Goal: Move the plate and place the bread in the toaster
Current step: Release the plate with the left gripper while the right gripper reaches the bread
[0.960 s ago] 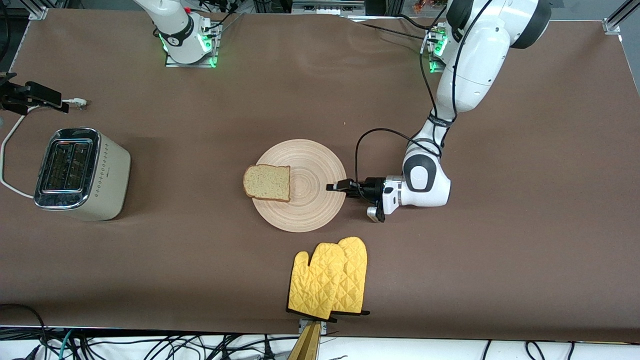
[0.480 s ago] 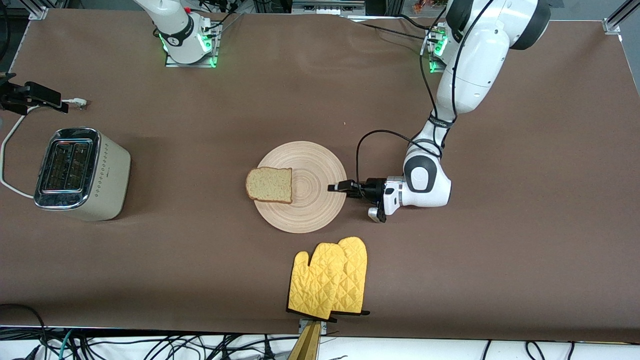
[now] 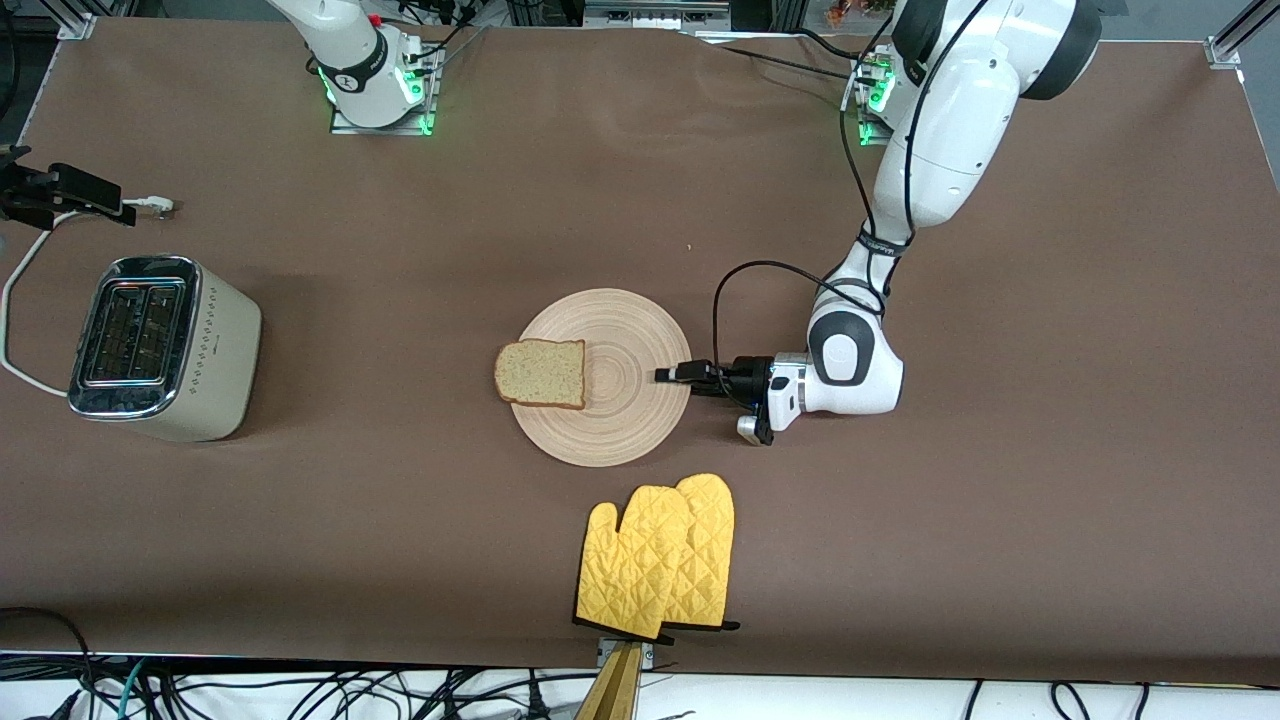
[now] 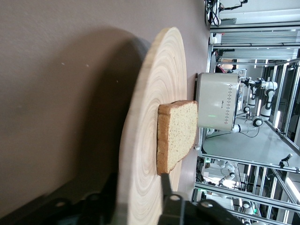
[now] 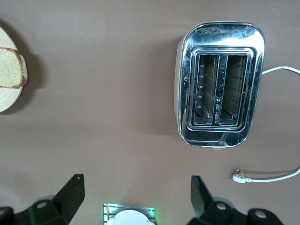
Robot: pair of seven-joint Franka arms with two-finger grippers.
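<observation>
The plate (image 3: 625,425) lies mid-table with the bread (image 3: 541,373) on its rim toward the right arm's end. My left gripper (image 3: 668,375) is low at the plate's edge toward the left arm's end and is letting go of the rim. In the left wrist view its fingers are at the plate's rim, with the bread (image 4: 176,133) and the toaster (image 4: 215,108) farther off. The toaster (image 3: 160,345) stands at the right arm's end, slots empty. My right gripper (image 5: 136,187) is open and empty, high over its own base, looking down on the toaster (image 5: 219,84) and the bread (image 5: 10,68).
Two yellow oven mitts (image 3: 655,555) lie nearer the front camera than the plate, at the table's front edge. The toaster's white cord and plug (image 3: 150,205) lie loose on the table below my right gripper.
The plate with the bread on it has slid a little toward the front camera, and my left gripper is letting go of it. The right arm has not moved.
</observation>
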